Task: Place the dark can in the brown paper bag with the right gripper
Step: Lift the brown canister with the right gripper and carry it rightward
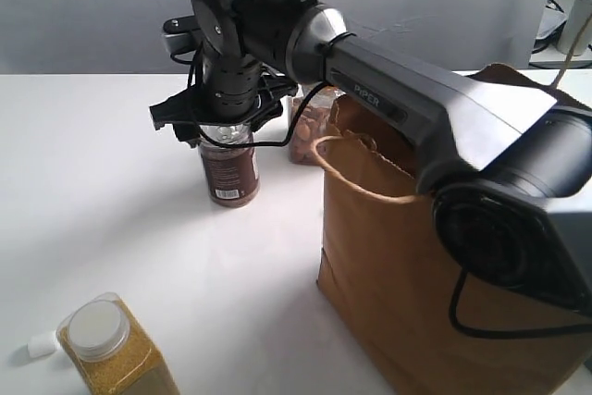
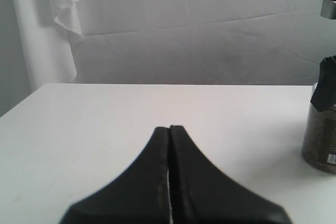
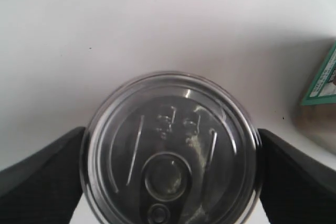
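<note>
The dark can (image 1: 229,168) stands upright on the white table, left of the brown paper bag (image 1: 398,275). My right gripper (image 1: 225,129) has come down over its top. In the right wrist view the clear lid and silver pull-tab top of the can (image 3: 170,150) fill the space between the two black fingers (image 3: 42,171), which touch its rim on both sides. In the left wrist view the can (image 2: 321,140) is at the edge of the picture, its upper part covered by a black finger. My left gripper (image 2: 169,128) is shut and empty above bare table.
A jar of yellow grains with a white cap (image 1: 111,349) stands at the front left, with a small white object (image 1: 42,346) beside it. A clear nut jar (image 1: 305,131) is behind the bag's near corner. The bag's paper handle (image 1: 356,187) loops out towards the can.
</note>
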Available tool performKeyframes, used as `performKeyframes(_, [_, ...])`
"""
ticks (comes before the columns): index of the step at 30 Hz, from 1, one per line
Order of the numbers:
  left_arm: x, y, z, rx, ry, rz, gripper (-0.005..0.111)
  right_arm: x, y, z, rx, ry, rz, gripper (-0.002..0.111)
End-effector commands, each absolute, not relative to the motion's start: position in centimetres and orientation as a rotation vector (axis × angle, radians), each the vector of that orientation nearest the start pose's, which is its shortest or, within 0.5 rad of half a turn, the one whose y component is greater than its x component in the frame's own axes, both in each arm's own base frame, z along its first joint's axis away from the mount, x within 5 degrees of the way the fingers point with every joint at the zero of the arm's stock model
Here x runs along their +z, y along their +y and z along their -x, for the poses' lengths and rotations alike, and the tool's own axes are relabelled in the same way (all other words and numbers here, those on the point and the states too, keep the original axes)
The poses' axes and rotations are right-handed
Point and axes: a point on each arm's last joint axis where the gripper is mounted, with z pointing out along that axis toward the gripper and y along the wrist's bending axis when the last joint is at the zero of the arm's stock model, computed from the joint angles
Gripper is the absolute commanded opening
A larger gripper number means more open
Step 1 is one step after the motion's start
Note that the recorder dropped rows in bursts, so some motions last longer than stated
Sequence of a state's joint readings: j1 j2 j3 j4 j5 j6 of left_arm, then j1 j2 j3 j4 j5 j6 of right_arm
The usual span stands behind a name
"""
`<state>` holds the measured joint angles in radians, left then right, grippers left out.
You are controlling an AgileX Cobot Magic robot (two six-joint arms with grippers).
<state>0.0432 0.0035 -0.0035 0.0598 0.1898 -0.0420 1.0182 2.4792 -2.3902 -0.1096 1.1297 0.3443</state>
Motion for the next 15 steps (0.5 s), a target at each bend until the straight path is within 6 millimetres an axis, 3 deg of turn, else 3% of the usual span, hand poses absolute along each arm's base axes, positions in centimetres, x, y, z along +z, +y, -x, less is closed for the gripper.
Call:
performKeyframes(1, [19.6,0.3,-5.6,0.050,1.671,0.027,0.000,24.1,45.3,-28.0,0.320,2.467,0.921,0.000])
performKeyframes(8, [19.6,0.3,-5.6,0.050,1.671,0.027,0.000,31.5,44.1,-25.7,0.404,2.327,0.910,0.000])
performKeyframes(15, [19.6,0.3,-5.6,0.050,1.671,0.027,0.000,38.4,41.5,-22.6,0.351,2.195,0.910,0.000])
